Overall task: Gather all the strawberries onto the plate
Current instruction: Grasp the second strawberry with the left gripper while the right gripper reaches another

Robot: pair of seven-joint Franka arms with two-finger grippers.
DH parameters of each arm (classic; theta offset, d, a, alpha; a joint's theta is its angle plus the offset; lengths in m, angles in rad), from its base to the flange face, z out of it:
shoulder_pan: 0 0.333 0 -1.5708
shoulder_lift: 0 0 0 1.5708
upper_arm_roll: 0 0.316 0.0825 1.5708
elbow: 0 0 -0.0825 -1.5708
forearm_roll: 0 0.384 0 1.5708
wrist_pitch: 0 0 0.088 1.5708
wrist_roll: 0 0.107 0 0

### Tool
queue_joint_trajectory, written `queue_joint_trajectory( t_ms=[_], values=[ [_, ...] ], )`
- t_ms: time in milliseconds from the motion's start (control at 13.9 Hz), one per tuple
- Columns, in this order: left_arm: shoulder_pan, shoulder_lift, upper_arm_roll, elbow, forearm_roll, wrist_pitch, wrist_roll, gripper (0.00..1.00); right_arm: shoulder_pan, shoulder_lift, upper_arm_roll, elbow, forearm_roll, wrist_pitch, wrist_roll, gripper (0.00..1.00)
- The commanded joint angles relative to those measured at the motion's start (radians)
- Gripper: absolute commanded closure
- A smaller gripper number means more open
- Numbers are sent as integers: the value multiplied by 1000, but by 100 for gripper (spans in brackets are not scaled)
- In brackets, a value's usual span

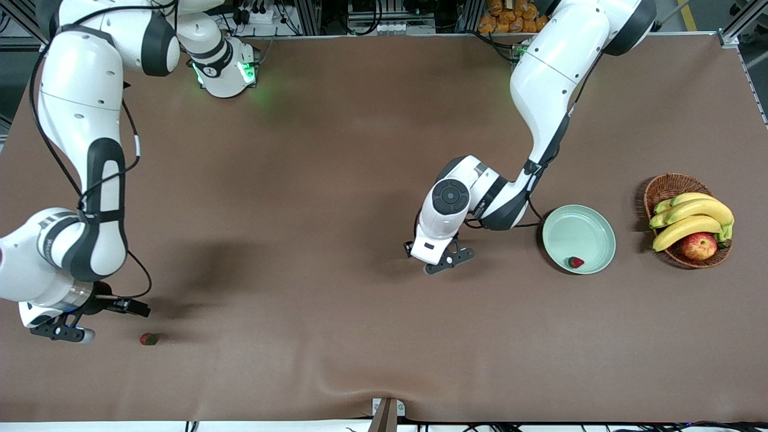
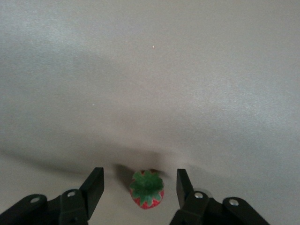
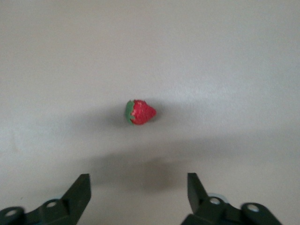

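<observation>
Front view: on the brown worktop point(image 1: 336, 150), the round, pale mint-green plate point(image 1: 594, 225) sits toward the left arm's end, with one small red strawberry in the plate point(image 1: 576, 262) near its rim. Just beside the plate stands a brown wicker basket point(image 1: 663, 189) holding yellow bananas point(image 1: 693, 219) and a red-yellow apple point(image 1: 698, 246). The left tool point(image 1: 447, 259) is low over the worktop, near the plate. The right tool point(image 1: 63, 330) is low at the right arm's end, and a second red strawberry with a dark green cap point(image 1: 149, 339) lies on the worktop just beside it.

Left wrist view: a third red strawberry with its green leafy cap facing up point(image 2: 147, 190) sits on the worktop between the spread fingers point(image 2: 93, 185) of the left tool point(image 2: 139, 187) — neither finger touches it.

Right wrist view: the right tool point(image 3: 138, 190) is spread wide — the second strawberry point(image 3: 139, 112) lies on its side on the worktop, apart from the fingers point(image 3: 80, 187).
</observation>
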Motion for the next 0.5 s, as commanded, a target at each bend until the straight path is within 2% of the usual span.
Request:
queue_joint_trajectory(
  t_ms=[0,72,288,431],
  values=[
    [-22,20,9,23,24,13,-10,30,-17,33,27,24,-8,86,-16,16],
    [-24,22,9,21,24,15,-8,33,-31,49,34,33,-8,124,-35,16],
    [-24,22,9,21,25,13,-5,42,-115,84,123,84,-8,196,-87,16],
    [-24,22,9,21,25,15,1,68,-150,99,178,99,-8,259,-120,20]
  ],
)
